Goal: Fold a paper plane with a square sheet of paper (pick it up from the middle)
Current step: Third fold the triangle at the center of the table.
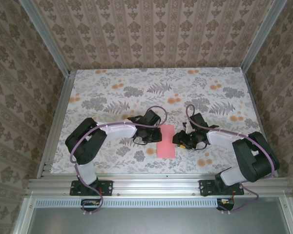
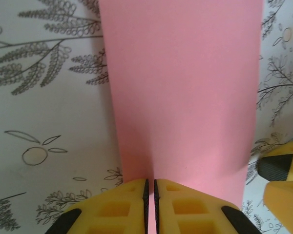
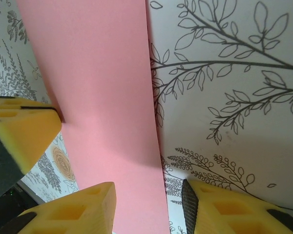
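Inside a booth papered in brown damask, a table (image 1: 112, 87) covered in a grey fern-and-orange-blossom print fills the top view, with both arms reaching in from its lower edge. Left of centre, the left gripper (image 1: 154, 136) meets the left edge of the salmon-pink sheet of paper (image 1: 166, 141), which lies in the lower middle of the frame as an upright oblong rather than a square. That shape suggests one fold is already in, though no view confirms it. In the left wrist view its yellow fingers (image 2: 185, 209) are pressed together over the sheet's surface, pink showing in the slit between them. On the sheet's right side sits the right gripper (image 1: 178, 141). In its own wrist view the right gripper (image 3: 149, 209) has its jaws spread, straddling the paper's long edge without holding it. With the closed fingers over its surface, any tug could tear or crumple the sheet or drag it across the slick print, skewing the next crease. The two grippers also work very near each other, so a careless move could knock them together.
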You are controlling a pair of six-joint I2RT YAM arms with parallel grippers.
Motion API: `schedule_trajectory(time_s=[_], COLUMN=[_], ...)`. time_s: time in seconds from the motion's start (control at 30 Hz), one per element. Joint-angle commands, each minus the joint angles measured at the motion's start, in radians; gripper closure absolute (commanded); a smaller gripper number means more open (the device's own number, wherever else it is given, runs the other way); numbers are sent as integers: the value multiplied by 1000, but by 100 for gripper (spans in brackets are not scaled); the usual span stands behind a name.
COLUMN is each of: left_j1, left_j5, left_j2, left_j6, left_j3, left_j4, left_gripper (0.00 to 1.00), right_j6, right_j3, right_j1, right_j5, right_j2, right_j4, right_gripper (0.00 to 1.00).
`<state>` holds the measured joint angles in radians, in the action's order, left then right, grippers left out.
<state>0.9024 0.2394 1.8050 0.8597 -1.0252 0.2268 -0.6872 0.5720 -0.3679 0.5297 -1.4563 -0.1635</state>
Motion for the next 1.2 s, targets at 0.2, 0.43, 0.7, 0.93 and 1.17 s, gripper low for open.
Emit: schedule_trajectory(time_s=[0.2, 0.43, 0.7, 0.93, 1.17], left_j1=[-6, -5, -5, -5, 1], left_j5=[-6, 1, 0, -2, -21], left_j2=[7, 19, 14, 9, -4], left_j6=[12, 9, 6, -3, -34], left_j3=[48, 53, 58, 58, 46], left_j4=[-13, -14, -12, -7, 29], left_gripper=[86, 87, 87, 87, 87], right_j6=[-29, -36, -66, -56, 11], right_j3=[-1, 5, 4, 16, 72], right_j1=[-12, -22, -32, -32, -25], right_j5=[39, 55, 85, 71, 46], right_j2=[-13, -42, -56, -36, -66], right_j4=[30, 54, 104, 86, 10], right_gripper=[57, 56, 56, 58, 60])
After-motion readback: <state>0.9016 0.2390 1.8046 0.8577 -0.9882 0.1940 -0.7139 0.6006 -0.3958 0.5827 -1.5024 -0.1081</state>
